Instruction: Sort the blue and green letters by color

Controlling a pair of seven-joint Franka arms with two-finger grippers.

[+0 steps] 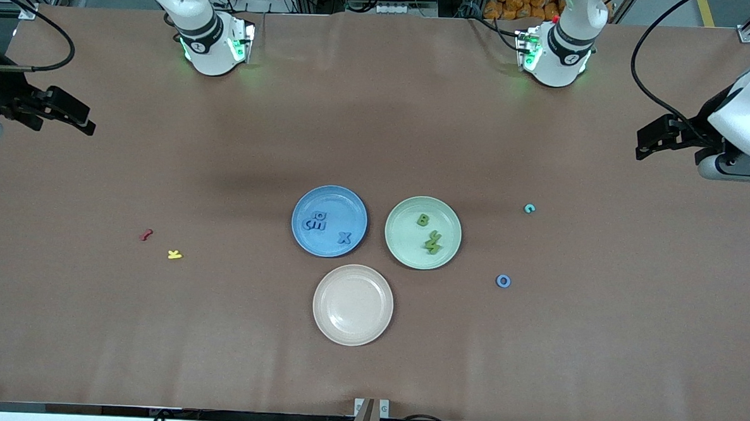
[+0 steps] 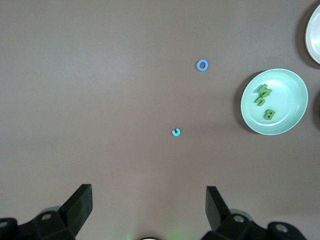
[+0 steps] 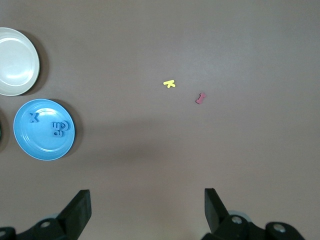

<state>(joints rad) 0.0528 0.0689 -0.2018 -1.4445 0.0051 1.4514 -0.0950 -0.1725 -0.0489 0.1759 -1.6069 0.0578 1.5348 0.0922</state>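
Now both arms wait at the table ends: the left gripper (image 1: 645, 139) and right gripper (image 1: 80, 120) hang with fingers spread wide, holding nothing. Blue letters (image 1: 330, 226) lie in the blue plate (image 1: 306, 201), green letters (image 1: 430, 233) in the green plate (image 1: 404, 256). A teal C (image 1: 529, 209) and blue O (image 1: 503, 280) sit loose toward the left arm's end. A red squiggle (image 1: 147, 235) and yellow K (image 1: 175, 255) lie toward the right arm's end. The beige plate (image 1: 322, 322) sits nearest the camera.

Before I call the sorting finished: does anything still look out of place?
Yes. A blue O and a teal C lie loose on the table toward the left arm's end, outside the blue plate. The beige plate holds nothing. Both grippers wait open.
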